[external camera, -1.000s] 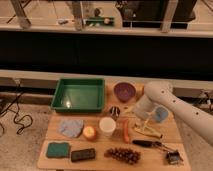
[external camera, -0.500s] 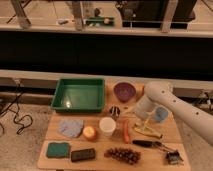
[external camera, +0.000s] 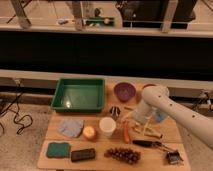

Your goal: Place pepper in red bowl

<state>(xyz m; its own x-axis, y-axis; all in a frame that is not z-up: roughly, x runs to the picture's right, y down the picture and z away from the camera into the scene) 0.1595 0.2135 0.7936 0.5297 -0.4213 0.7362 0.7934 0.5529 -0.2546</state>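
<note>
The pepper (external camera: 126,131), a slim orange-red piece, lies on the wooden table just right of the white cup (external camera: 107,126). My gripper (external camera: 136,122) hangs at the end of the white arm (external camera: 156,98), right above and slightly right of the pepper, open and holding nothing. The red bowl (external camera: 144,87) stands at the back of the table next to the purple bowl (external camera: 124,91). The arm's elbow hides most of it, so only its left rim shows.
A green tray (external camera: 79,94) fills the back left. In front lie a blue-grey cloth (external camera: 71,127), an orange fruit (external camera: 89,132), a green sponge (external camera: 58,149), a dark block (external camera: 83,154), grapes (external camera: 122,154), a pale yellowish piece (external camera: 150,131) and a dark tool (external camera: 147,143).
</note>
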